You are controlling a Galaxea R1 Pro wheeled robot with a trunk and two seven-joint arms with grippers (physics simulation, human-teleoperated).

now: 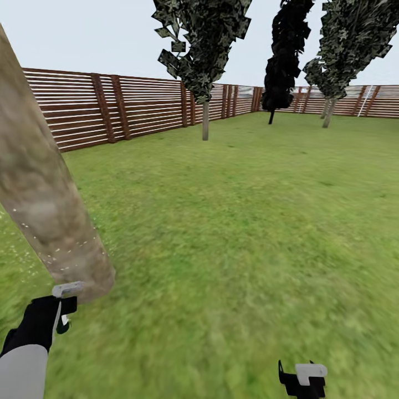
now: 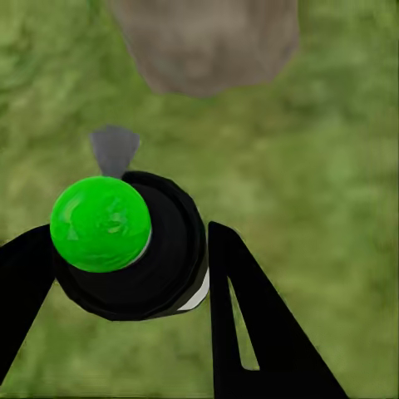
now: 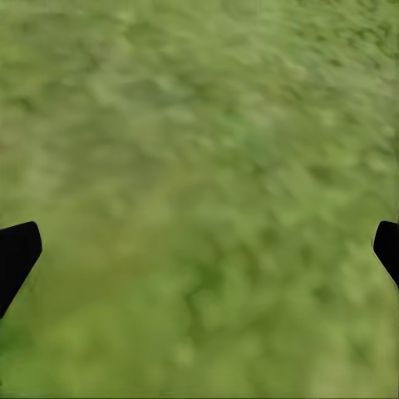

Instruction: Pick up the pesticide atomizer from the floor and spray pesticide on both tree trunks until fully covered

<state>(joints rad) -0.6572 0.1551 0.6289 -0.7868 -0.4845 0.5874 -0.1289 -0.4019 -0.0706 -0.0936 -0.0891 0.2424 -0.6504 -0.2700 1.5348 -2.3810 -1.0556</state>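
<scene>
Standing close at the left of the head view, the tree trunk (image 1: 41, 205) rises mottled grey-beige from the grass floor (image 1: 238, 233), tilted in the frame; fine white specks of pesticide (image 1: 39, 244) dot its lower part and the grass just beside it; the left hand (image 2: 125, 266) is closed around the pesticide atomizer (image 2: 125, 241), its two black fingers (image 2: 241, 316) pressed against the black body on either side, green cap towards the camera, grey nozzle directed at the trunk base; the right hand (image 3: 199, 249) hangs wide apart above bare grass, holding nothing; further off, a brown slatted fence (image 1: 111, 108) bounds the lawn, with a second bare-trunked tree (image 1: 205, 61) before it and a dark conifer (image 1: 285, 55) beyond.
</scene>
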